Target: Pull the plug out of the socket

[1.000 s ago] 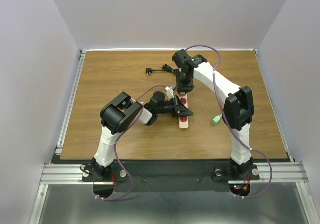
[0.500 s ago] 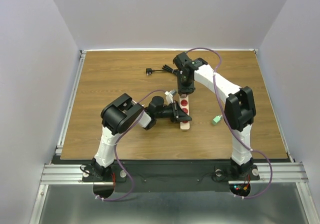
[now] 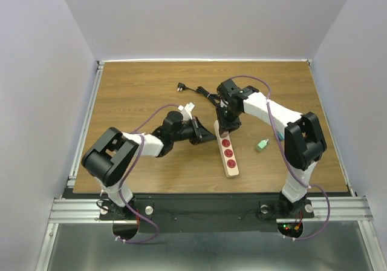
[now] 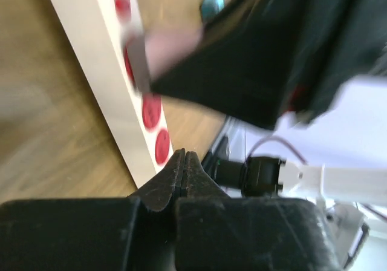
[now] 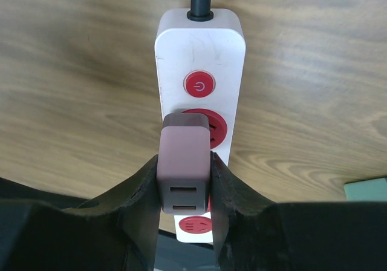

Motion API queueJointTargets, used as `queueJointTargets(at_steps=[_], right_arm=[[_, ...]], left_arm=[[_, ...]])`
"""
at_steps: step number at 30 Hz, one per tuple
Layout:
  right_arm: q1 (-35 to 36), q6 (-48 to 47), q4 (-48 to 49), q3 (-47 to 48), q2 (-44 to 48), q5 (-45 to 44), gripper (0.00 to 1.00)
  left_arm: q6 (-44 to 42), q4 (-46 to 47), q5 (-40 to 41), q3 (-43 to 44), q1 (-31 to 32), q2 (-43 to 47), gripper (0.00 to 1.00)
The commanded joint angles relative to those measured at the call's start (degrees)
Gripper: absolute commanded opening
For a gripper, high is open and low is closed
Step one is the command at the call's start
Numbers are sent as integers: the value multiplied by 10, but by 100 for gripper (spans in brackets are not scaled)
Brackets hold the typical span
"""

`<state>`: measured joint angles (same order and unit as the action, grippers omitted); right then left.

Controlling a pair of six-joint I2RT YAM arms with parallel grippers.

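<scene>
Top view: the left gripper has backed off leftward since a second ago. The power strip now lies angled mid-table, with three red outlets exposed.

Left wrist: we read that gripper as closed on nothing.

Right wrist: the right gripper clamps the single USB plug, seated beside the power button. We judge extraction remains.

Far end of strip blocked by right tool clamped on plug; left tool crowds its left side. Near right, green block. Open tabletop far-left.
</scene>
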<state>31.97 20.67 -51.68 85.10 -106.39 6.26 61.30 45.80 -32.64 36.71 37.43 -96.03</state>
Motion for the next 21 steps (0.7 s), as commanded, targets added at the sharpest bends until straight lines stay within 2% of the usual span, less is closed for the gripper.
queueJointTargets(at_steps=[1, 9, 13, 21], right_arm=[[5, -36, 29, -35, 44, 56, 0], [5, -28, 39, -50, 58, 67, 1], [6, -24, 40, -42, 56, 67, 0], [5, -19, 40, -25, 46, 65, 0]], left_arm=[[-48, -71, 27, 45, -24, 16, 0], [-32, -96, 21, 145, -36, -97, 0], [-32, -96, 21, 196, -24, -121, 0], [-27, -102, 17, 227, -14, -167, 0]])
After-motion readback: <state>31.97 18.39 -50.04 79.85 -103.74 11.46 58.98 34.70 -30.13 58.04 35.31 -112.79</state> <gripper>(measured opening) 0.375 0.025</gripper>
